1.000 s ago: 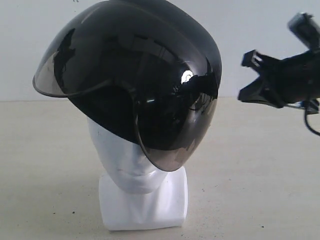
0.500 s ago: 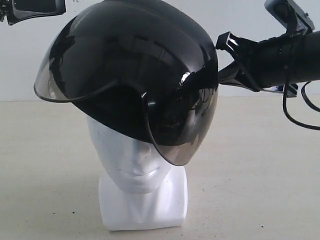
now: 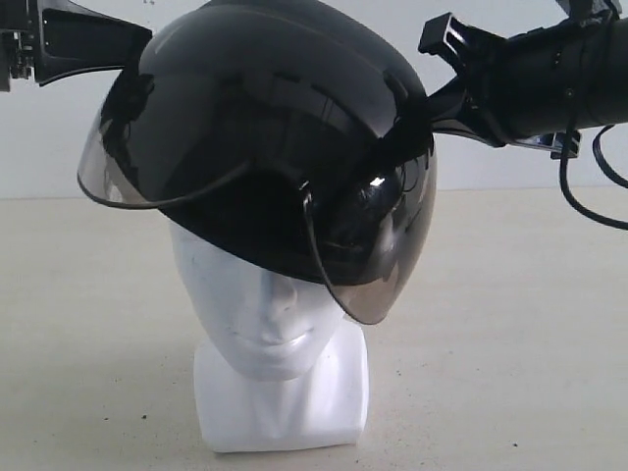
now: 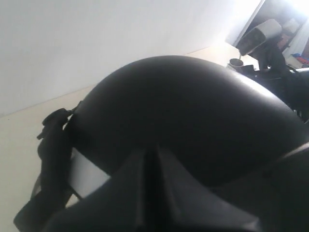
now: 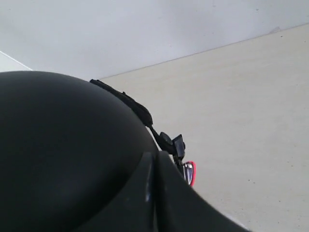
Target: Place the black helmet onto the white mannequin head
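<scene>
The black helmet (image 3: 265, 108) sits tilted on the white mannequin head (image 3: 250, 304), its smoky visor (image 3: 378, 255) hanging over the face's right side in the exterior view. My left gripper (image 3: 137, 44) is shut, its tip against the shell's upper left. My right gripper (image 3: 432, 93) is shut too, its tip against the shell's upper right. In the left wrist view the closed left gripper (image 4: 150, 157) rests on the helmet dome (image 4: 183, 106). In the right wrist view the closed right gripper (image 5: 154, 162) meets the helmet shell (image 5: 63, 145) near a strap buckle (image 5: 188, 171).
The head's squarish base (image 3: 285, 402) stands on a beige table (image 3: 510, 343) before a plain white wall. A black cable (image 3: 579, 201) loops under the right arm. The right arm's camera housing (image 4: 260, 36) shows beyond the helmet in the left wrist view.
The left gripper has come in from the upper left to touch the shell. The right gripper has moved left and up onto the helmet. The helmet and visor have shifted slightly right.
</scene>
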You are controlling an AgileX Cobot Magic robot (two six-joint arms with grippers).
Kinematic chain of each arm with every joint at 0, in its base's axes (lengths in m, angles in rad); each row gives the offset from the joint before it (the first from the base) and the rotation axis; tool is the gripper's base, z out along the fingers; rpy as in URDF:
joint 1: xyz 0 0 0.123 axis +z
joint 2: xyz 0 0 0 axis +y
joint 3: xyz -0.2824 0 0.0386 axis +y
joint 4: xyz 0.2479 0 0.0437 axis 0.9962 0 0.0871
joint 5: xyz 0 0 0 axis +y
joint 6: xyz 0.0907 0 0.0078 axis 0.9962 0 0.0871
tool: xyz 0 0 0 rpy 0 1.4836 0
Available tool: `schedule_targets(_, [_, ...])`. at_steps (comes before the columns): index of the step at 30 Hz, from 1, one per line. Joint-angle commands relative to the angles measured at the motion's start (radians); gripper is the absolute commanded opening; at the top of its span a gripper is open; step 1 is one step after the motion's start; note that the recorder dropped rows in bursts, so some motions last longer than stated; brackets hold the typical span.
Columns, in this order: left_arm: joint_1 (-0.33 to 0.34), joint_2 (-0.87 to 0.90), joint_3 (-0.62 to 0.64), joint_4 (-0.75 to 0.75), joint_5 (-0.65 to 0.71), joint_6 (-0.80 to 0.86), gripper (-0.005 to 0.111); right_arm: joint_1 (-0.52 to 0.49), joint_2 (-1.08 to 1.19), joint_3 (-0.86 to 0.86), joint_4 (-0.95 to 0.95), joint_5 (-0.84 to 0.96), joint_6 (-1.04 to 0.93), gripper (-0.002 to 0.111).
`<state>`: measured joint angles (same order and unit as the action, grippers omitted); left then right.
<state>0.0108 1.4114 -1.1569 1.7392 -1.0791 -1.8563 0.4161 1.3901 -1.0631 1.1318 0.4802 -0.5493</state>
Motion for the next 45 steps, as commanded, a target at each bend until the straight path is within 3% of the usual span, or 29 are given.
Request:
schedule_targets(1, [-0.012, -0.012, 0.007, 0.005, -0.049, -0.037, 0.004, 0.003, -0.012, -0.006, 0.029, 0.051, -0.013, 0.0])
schedule_targets(8, [-0.01, -0.016, 0.007, 0.005, -0.083, -0.058, 0.004, 0.005, -0.019, -0.006, 0.163, 0.129, -0.112, 0.0])
schedule_targets(18, [-0.009, -0.018, 0.086, 0.005, -0.071, -0.054, 0.004, 0.138, -0.044, -0.018, 0.21, 0.059, -0.114, 0.0])
schedule_targets(27, [0.071, -0.041, 0.086, 0.005, -0.075, -0.054, 0.004, 0.151, -0.052, -0.067, 0.143, 0.012, -0.084, 0.0])
schedule_targets(33, [0.071, -0.044, 0.086, 0.005, -0.069, -0.054, 0.004, 0.012, -0.093, -0.067, -0.034, 0.026, 0.049, 0.0])
schedule_targets(38, [0.071, -0.066, 0.086, 0.005, -0.043, -0.054, 0.004, -0.141, -0.1, -0.065, -0.177, 0.197, 0.139, 0.0])
schedule_targets(41, [0.071, -0.066, 0.086, 0.005, -0.039, -0.054, 0.004, -0.165, -0.1, -0.065, -0.296, 0.255, 0.187, 0.0])
schedule_targets(45, [0.071, -0.064, 0.086, 0.005, -0.037, -0.054, 0.004, -0.152, -0.081, -0.065, -0.319, 0.315, 0.206, 0.0])
